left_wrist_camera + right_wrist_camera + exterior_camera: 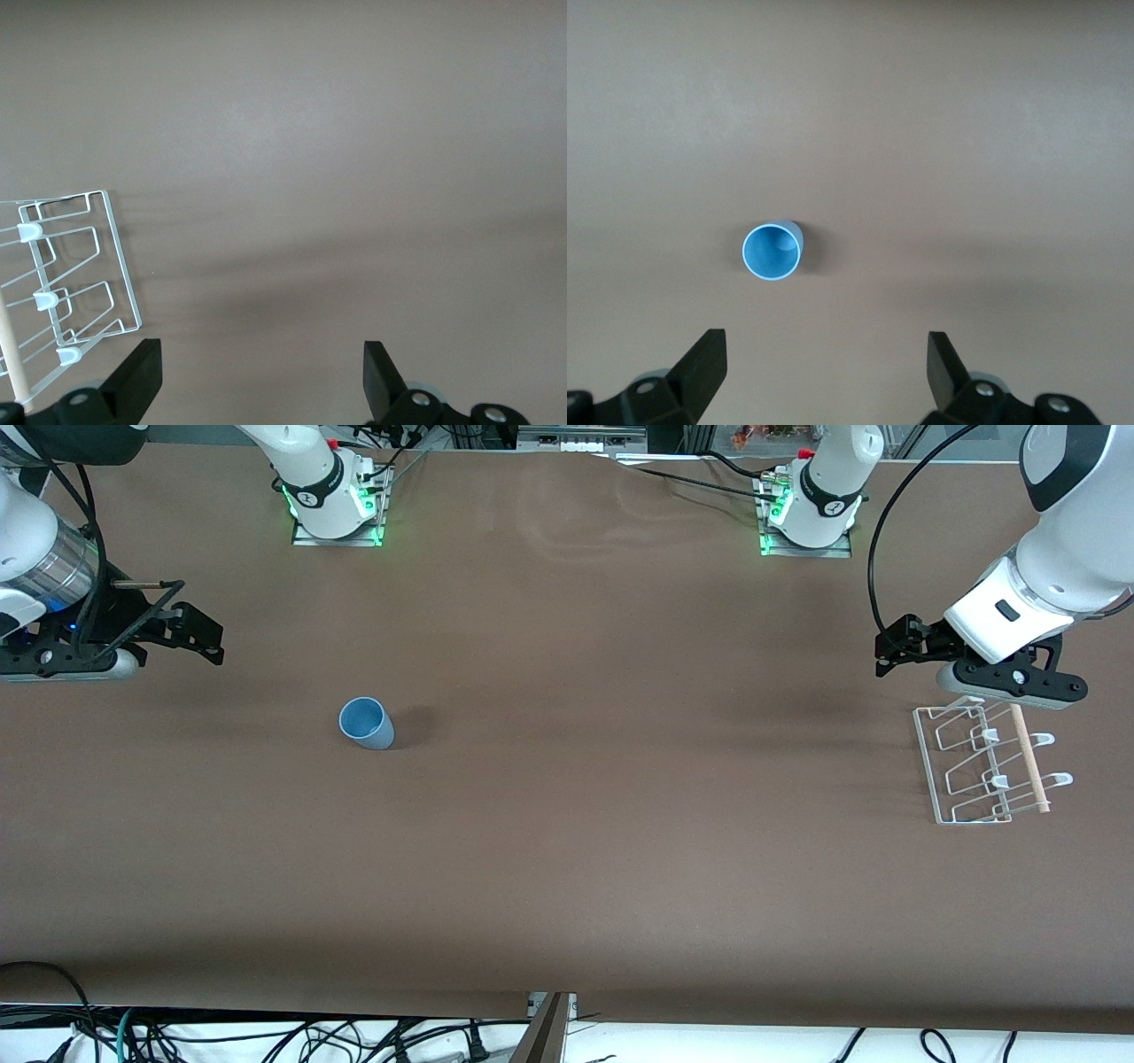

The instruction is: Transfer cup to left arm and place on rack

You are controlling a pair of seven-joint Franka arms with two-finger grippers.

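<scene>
brown table (567,850) | cup (366,723) upright, untouched, ahead of right pincer (190,627), apart for pickup | left pincer (895,646) apart, waiting by rack (983,766)

Brown tabletop (567,850), tangled black cables (266,1036) on white floor below its near edge.

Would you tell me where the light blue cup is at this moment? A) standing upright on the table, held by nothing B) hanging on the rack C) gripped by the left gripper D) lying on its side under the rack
A: the cup stands mouth-up on the table, apart from both open grippers and the rack.
</scene>
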